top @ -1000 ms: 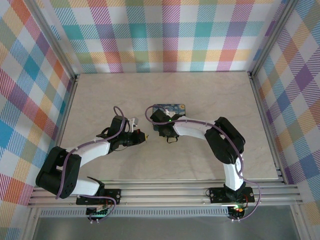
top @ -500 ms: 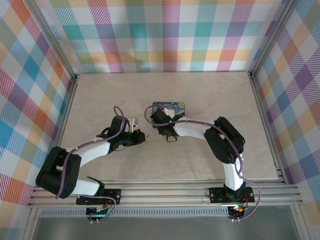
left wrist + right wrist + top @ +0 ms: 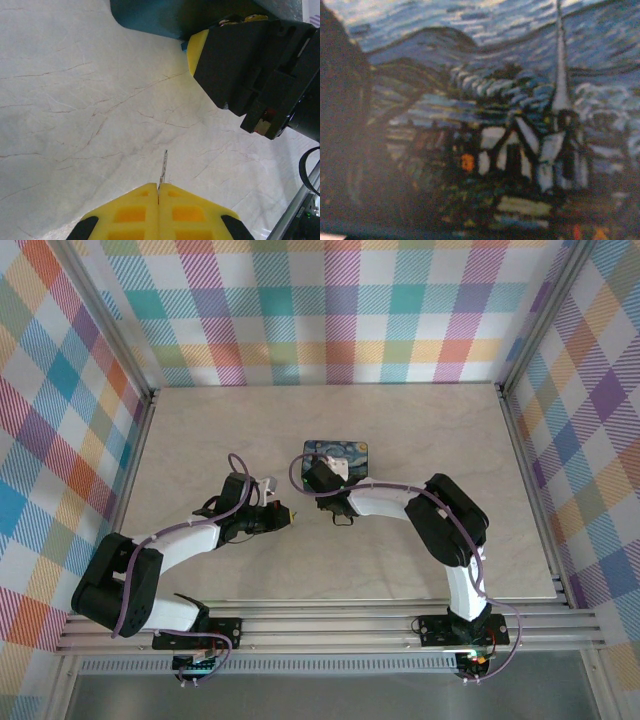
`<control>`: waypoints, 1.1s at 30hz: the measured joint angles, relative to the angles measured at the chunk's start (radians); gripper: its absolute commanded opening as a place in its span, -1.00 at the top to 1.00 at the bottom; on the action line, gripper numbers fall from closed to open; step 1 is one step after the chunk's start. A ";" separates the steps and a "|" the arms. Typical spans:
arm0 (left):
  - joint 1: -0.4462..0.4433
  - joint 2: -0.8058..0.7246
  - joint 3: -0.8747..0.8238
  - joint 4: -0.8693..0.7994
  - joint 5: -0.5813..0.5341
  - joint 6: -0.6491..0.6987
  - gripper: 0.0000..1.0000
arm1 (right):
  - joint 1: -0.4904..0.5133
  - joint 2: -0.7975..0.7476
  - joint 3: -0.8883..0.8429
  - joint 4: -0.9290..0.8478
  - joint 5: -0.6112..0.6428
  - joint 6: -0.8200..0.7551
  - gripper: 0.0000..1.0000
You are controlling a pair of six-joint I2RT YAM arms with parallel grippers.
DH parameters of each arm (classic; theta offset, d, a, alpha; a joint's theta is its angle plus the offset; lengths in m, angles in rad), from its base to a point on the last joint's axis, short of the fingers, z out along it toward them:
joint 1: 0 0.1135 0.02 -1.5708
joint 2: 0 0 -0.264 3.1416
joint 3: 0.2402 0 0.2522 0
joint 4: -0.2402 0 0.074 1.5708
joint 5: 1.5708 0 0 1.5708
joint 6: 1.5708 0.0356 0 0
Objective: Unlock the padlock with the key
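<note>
The left arm (image 3: 180,545) reaches from the near left corner of the pale, veined table surface (image 3: 450,440) toward its middle. The left gripper (image 3: 287,511) stops left of the centre, a little nearer the near edge than the far one. In the left wrist view its two yellow fingers (image 3: 130,212) are pressed flat together with no gap between them. They pinch the key (image 3: 163,167), a thin silvery metal sliver that sticks straight out from between the tips. The key hangs over bare surface and touches nothing else; its tip is well apart from the box and from the other arm.

Further right, at about the centre of the surface, lies the tin box (image 3: 345,450), dark blue with a starry-night print on its lid. The right gripper (image 3: 322,476) sits at the box's near left corner. In the left wrist view one yellow finger (image 3: 197,47) of it lies just beside the box's teal side wall, with the black body behind it. Whether the right jaws are spread or pressed together cannot be told, nor whether they hold anything. Small yellowish bits (image 3: 252,19) show at the top of that black body, too small to identify. The right wrist view looks closely down on the printed lid, blurred. The right arm (image 3: 440,520) bends back from the box toward the near right corner.
</note>
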 measured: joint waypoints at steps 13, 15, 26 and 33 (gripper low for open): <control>0.000 0.000 -0.012 0.012 0.027 0.030 1.00 | -0.002 -0.072 -0.048 -0.001 -0.051 -0.029 0.85; 0.000 -0.002 -0.014 0.031 0.042 0.040 1.00 | -0.005 -0.094 -0.049 -0.016 -0.087 -0.035 0.91; -0.002 -0.014 -0.039 0.154 0.104 0.134 1.00 | -0.043 -0.181 -0.050 -0.115 -0.336 -0.040 1.00; -0.037 -0.013 -0.071 0.244 0.104 0.163 1.00 | -0.073 -0.206 -0.050 -0.156 -0.459 -0.018 1.00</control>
